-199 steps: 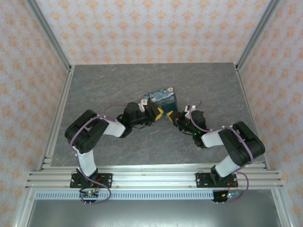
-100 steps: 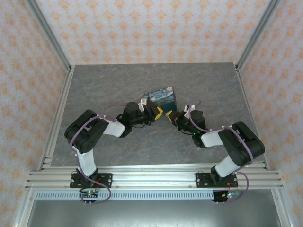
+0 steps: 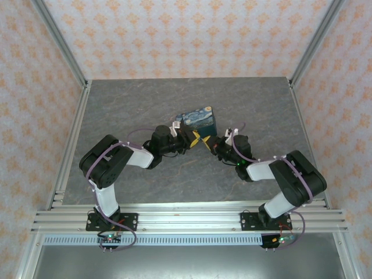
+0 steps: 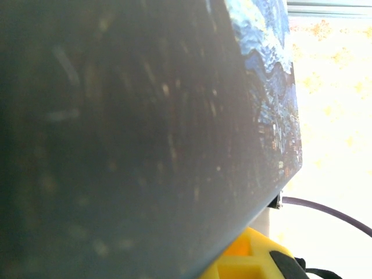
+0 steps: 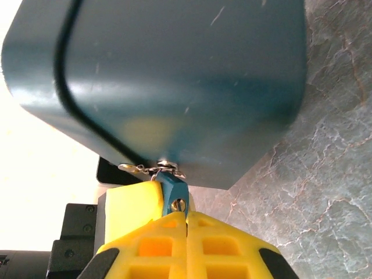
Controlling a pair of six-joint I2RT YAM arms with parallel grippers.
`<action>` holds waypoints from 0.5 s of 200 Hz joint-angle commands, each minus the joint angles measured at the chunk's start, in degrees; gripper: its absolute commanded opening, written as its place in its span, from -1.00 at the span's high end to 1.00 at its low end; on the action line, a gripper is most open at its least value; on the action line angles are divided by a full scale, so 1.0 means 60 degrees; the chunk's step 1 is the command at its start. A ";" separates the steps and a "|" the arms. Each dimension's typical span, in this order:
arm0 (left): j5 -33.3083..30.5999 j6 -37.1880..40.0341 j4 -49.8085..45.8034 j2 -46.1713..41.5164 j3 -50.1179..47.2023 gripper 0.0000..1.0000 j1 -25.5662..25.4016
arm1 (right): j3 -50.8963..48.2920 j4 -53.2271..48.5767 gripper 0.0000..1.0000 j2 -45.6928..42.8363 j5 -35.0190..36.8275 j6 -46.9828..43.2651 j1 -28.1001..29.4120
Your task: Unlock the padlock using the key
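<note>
Key [image 5: 174, 196] first: it sits pinched between the yellow fingers [image 5: 145, 232] of your right gripper [image 5: 187, 216], jaws narrow and clamped on it. Its tip points toward 12 o'clock at the padlock [image 5: 165, 164], a small blue body with a brass keyhole, hanging at the near edge of the teal box [image 5: 174, 75]. From above, that box lies mid-table [image 3: 116, 110], with your right gripper at its 5 o'clock corner and your left gripper [image 3: 190, 138] at 7 o'clock. The left jaws stand nearly shut, though you cannot tell whether they hold the padlock
</note>
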 commanded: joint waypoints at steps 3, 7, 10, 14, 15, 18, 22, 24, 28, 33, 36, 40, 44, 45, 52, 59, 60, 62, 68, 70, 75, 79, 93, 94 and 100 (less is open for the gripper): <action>0.0458 0.0033 -0.0071 -0.0562 0.0265 1.00 -0.0041 | -0.0264 -0.0067 1.00 -0.0898 -0.0156 -0.0508 0.0151; 0.0490 0.0030 -0.0076 -0.0568 0.0256 1.00 -0.0044 | -0.0322 -0.0229 1.00 -0.1020 -0.0119 -0.0579 0.0151; 0.0515 0.0021 -0.0076 -0.0579 0.0262 1.00 -0.0037 | -0.0360 -0.0354 1.00 -0.1107 -0.0085 -0.0625 0.0158; 0.0537 -0.0003 -0.0077 -0.0594 0.0258 1.00 -0.0035 | -0.0431 -0.0509 1.00 -0.1226 -0.0046 -0.0663 0.0151; 0.0545 -0.0006 -0.0076 -0.0596 0.0261 1.00 -0.0042 | -0.0450 -0.0541 1.00 -0.1258 -0.0033 -0.0681 0.0151; 0.0566 -0.0019 -0.0072 -0.0597 0.0257 1.00 -0.0024 | -0.0495 -0.0616 1.00 -0.1336 -0.0010 -0.0717 0.0151; 0.0602 -0.0033 -0.0076 -0.0598 0.0257 1.00 -0.0020 | -0.0553 -0.0700 1.00 -0.1456 0.0008 -0.0742 0.0151; 0.0617 -0.0036 -0.0076 -0.0612 0.0263 1.00 -0.0020 | -0.0589 -0.0732 1.00 -0.1522 0.0010 -0.0754 0.0151; 0.0634 -0.0037 -0.0090 -0.0612 0.0265 1.00 -0.0023 | -0.0638 -0.0790 1.00 -0.1625 0.0009 -0.0784 0.0151; 0.0676 -0.0063 -0.0094 -0.0612 0.0262 1.00 -0.0023 | -0.0718 -0.0886 1.00 -0.1766 -0.0004 -0.0810 0.0151; 0.0696 -0.0077 -0.0091 -0.0620 0.0257 1.00 -0.0020 | -0.0750 -0.0949 1.00 -0.1837 -0.0004 -0.0836 0.0151; 0.0732 -0.0086 -0.0094 -0.0626 0.0269 1.00 -0.0006 | -0.0807 -0.1042 1.00 -0.1959 -0.0008 -0.0848 0.0154; 0.0766 -0.0085 -0.0098 -0.0616 0.0275 1.00 -0.0005 | -0.0839 -0.1134 1.00 -0.2068 -0.0005 -0.0895 0.0151; 0.0770 -0.0090 -0.0102 -0.0621 0.0277 1.00 -0.0005 | -0.0852 -0.1153 1.00 -0.2090 -0.0005 -0.0900 0.0151; 0.0826 -0.0103 -0.0126 -0.0639 0.0282 1.00 -0.0006 | -0.0926 -0.1313 1.00 -0.2270 0.0007 -0.0953 0.0151; 0.0880 -0.0082 -0.0159 -0.0650 0.0308 1.00 -0.0001 | -0.0974 -0.1475 1.00 -0.2449 -0.0001 -0.1007 0.0152; 0.0886 -0.0082 -0.0162 -0.0646 0.0308 1.00 0.0005 | -0.0971 -0.1500 1.00 -0.2463 -0.0010 -0.1014 0.0151; 0.0897 -0.0089 -0.0174 -0.0654 0.0309 1.00 0.0009 | -0.0979 -0.1544 1.00 -0.2521 -0.0017 -0.1031 0.0154; 0.0941 -0.0104 -0.0180 -0.0656 0.0301 1.00 0.0006 | -0.1022 -0.1666 1.00 -0.2629 -0.0036 -0.1071 0.0158; 0.0955 -0.0109 -0.0179 -0.0656 0.0300 1.00 0.0009 | -0.1036 -0.1692 1.00 -0.2687 -0.0034 -0.1085 0.0160; 0.0996 -0.0126 -0.0186 -0.0669 0.0296 1.00 0.0032 | -0.1080 -0.1762 1.00 -0.2795 -0.0034 -0.1103 0.0151; 0.1015 -0.0137 -0.0184 -0.0681 0.0304 1.00 0.0027 | -0.1109 -0.1802 1.00 -0.2878 -0.0033 -0.1123 0.0151; 0.1109 -0.0183 -0.0182 -0.0714 0.0297 1.00 0.0054 | -0.1171 -0.2004 1.00 -0.3099 -0.0012 -0.1193 0.0151; 0.1117 -0.0184 -0.0188 -0.0722 0.0296 1.00 0.0061 | -0.1179 -0.2021 1.00 -0.3110 -0.0008 -0.1188 0.0151; 0.1153 -0.0173 -0.0207 -0.0756 0.0300 1.00 0.0064 | -0.1200 -0.2064 1.00 -0.3165 0.0007 -0.1211 0.0152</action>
